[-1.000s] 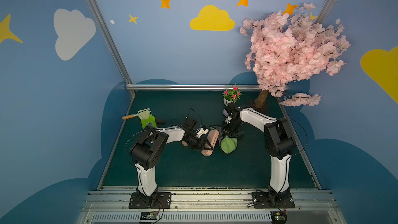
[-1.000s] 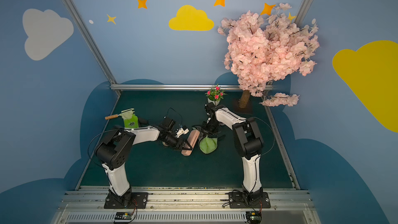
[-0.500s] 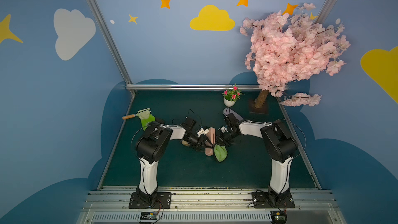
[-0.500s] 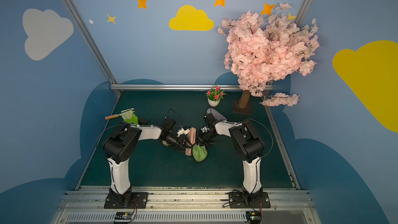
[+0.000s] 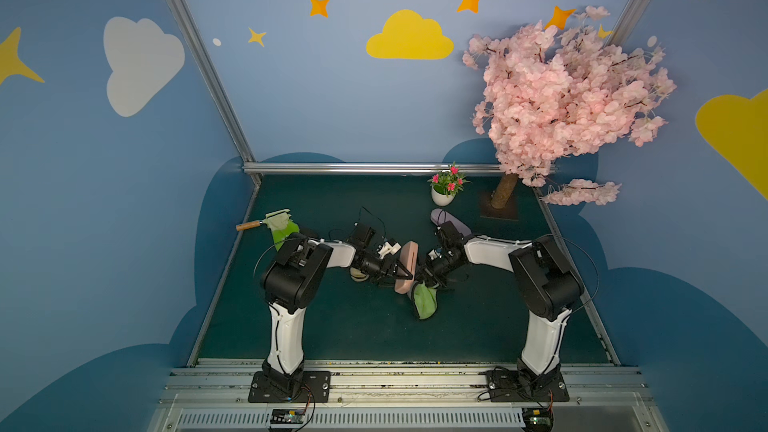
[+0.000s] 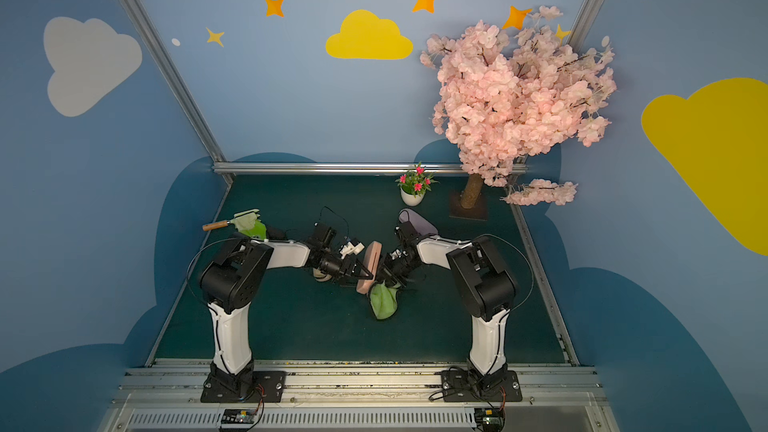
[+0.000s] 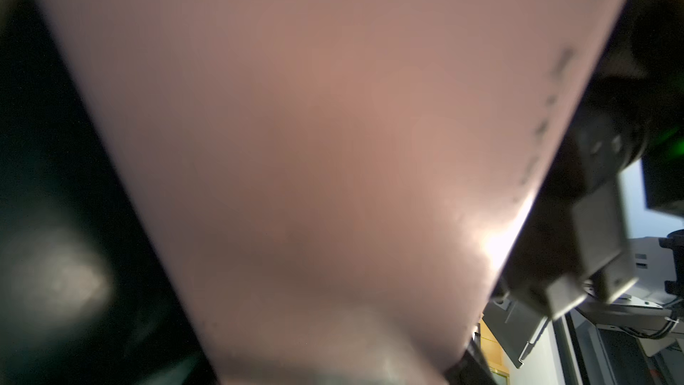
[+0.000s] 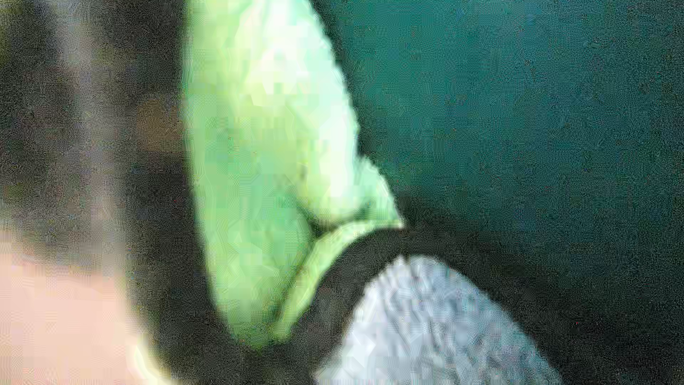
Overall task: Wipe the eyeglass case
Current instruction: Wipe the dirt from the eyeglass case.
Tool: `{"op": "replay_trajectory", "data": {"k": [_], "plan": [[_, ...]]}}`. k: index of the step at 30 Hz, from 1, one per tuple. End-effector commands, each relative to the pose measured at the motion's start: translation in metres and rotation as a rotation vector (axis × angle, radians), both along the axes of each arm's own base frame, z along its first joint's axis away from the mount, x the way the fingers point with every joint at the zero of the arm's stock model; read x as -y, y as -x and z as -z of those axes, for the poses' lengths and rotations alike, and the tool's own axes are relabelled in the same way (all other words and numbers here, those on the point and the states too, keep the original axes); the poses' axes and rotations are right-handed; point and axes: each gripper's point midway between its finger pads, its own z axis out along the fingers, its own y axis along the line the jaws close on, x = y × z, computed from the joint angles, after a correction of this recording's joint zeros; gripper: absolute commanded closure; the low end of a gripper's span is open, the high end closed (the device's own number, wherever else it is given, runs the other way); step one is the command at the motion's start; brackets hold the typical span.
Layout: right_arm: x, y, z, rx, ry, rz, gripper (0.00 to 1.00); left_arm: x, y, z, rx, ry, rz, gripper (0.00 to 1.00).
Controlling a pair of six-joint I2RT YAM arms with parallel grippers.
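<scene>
A: What is lying at the far left of the green mat (image 5: 332, 326)?

B: A wooden-handled brush (image 5: 251, 225) is lying there, with a green rag (image 5: 286, 232) just beside its head. Both are well apart from the middle of the mat.

A: And the left gripper (image 5: 400, 274)?

B: It is reaching toward the middle of the mat. Its jaws are standing partly apart and clamping the pink eyeglass case (image 5: 408, 254) across its thin side. In the left wrist view the eyeglass case (image 7: 333, 142) is filling most of the frame, blurred.

A: How is the case sitting?

B: It is standing on edge near the mat's centre, its length running away from the front rail. Whether its near end is touching the mat cannot be told.

A: And the right gripper (image 5: 429, 280)?

B: Its jaws are squeezed fully together, pinching a green cloth (image 5: 424, 303). The cloth is hanging against the near end of the case in both top views.

A: Farther right?

B: A purple case (image 5: 446, 218) is lying behind the right arm. Beyond it a white flower pot (image 5: 441, 198) and a pink blossom tree (image 5: 561, 97) are standing.
</scene>
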Motion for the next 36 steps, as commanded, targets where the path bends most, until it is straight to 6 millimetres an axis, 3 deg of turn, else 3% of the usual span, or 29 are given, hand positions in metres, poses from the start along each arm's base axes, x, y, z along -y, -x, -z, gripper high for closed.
{"op": "replay_trajectory", "data": {"k": [1, 4, 8, 13, 18, 21, 24, 27, 31, 34, 36], "plan": [[-0.015, -0.076, -0.058, 0.249, -0.139, 0.041, 1.0, 0.018, 0.027, 0.01, -0.025, 0.002, 0.081, 0.97], [-0.01, -0.09, -0.042, 0.223, -0.124, 0.059, 1.0, 0.021, 0.032, 0.006, -0.035, 0.035, 0.098, 0.97], [-0.023, -0.07, -0.035, 0.177, -0.154, 0.027, 1.0, 0.021, 0.028, 0.006, -0.032, 0.04, 0.093, 0.97], [-0.032, 0.005, -0.028, 0.081, -0.192, -0.034, 1.0, 0.028, 0.015, 0.001, -0.026, 0.072, 0.079, 0.97], [-0.039, 0.095, -0.038, -0.052, -0.268, -0.148, 1.0, 0.029, 0.004, -0.003, -0.021, 0.096, 0.044, 0.97], [-0.043, 0.122, -0.043, -0.099, -0.285, -0.195, 1.0, 0.029, 0.005, -0.002, -0.03, 0.094, 0.045, 0.97], [-0.036, 0.102, -0.038, -0.08, -0.275, -0.158, 1.0, 0.03, 0.009, -0.003, -0.027, 0.096, 0.056, 0.97], [-0.023, 0.059, -0.03, -0.053, -0.252, -0.091, 1.0, 0.03, 0.014, 0.0, -0.05, 0.079, 0.056, 0.97], [0.011, 0.003, -0.034, 0.043, -0.122, -0.046, 1.0, 0.032, 0.028, 0.0, -0.058, 0.074, 0.079, 0.97], [0.038, -0.026, -0.035, 0.119, -0.013, 0.005, 1.0, 0.03, 0.033, 0.003, -0.07, 0.072, 0.082, 0.97], [0.042, -0.041, -0.036, 0.14, -0.008, 0.029, 1.0, 0.029, 0.036, 0.005, -0.077, 0.075, 0.085, 0.97]]}}
